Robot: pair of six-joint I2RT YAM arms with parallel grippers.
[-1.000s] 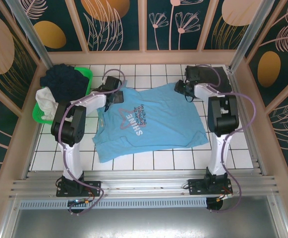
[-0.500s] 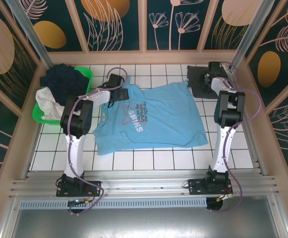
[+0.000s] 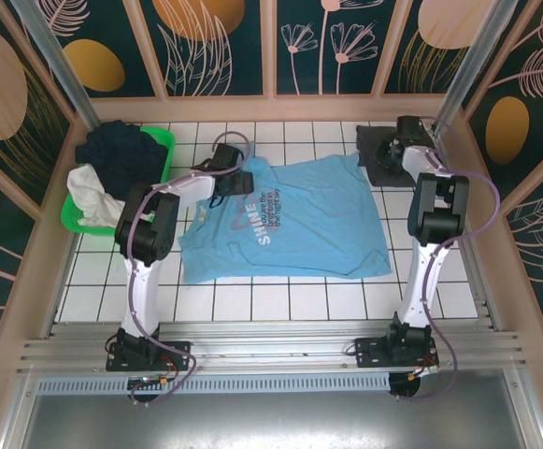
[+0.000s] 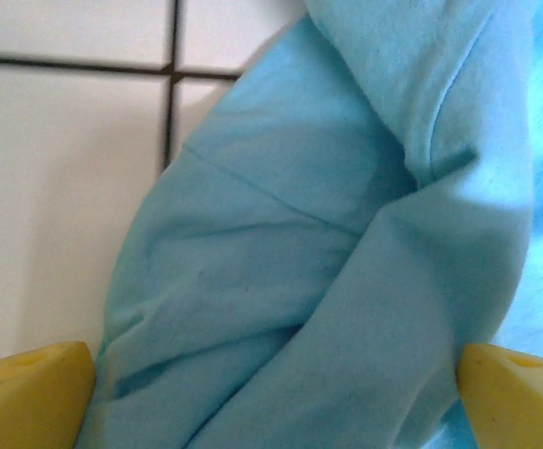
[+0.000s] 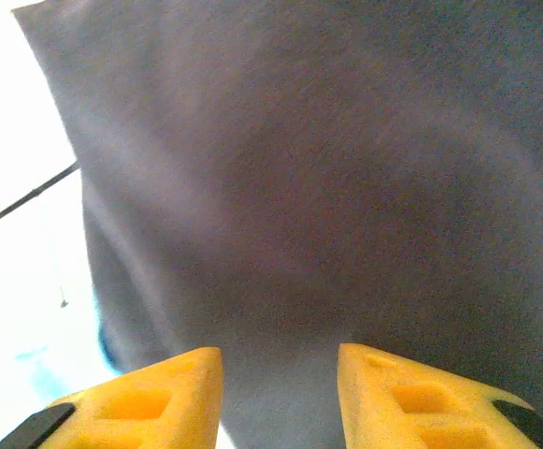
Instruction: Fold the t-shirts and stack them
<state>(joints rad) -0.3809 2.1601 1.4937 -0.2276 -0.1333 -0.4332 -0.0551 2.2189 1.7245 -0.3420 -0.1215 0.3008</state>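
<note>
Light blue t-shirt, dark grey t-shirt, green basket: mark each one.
light blue t-shirt [image 3: 308, 229], top external view, plain cloth right of the print.
dark grey t-shirt [image 3: 374, 159], top external view, its left half.
green basket [image 3: 75, 223], top external view, near rim corner.

Near edge of the table [image 3: 346, 299] is all bare tile so there's room to slide through, but the light blue t-shirt [image 3: 299, 224] hogs the middle, the green basket [image 3: 166, 140] plugs the far left corner, and the dark grey t-shirt [image 3: 372, 164] fills the far right one.
</note>
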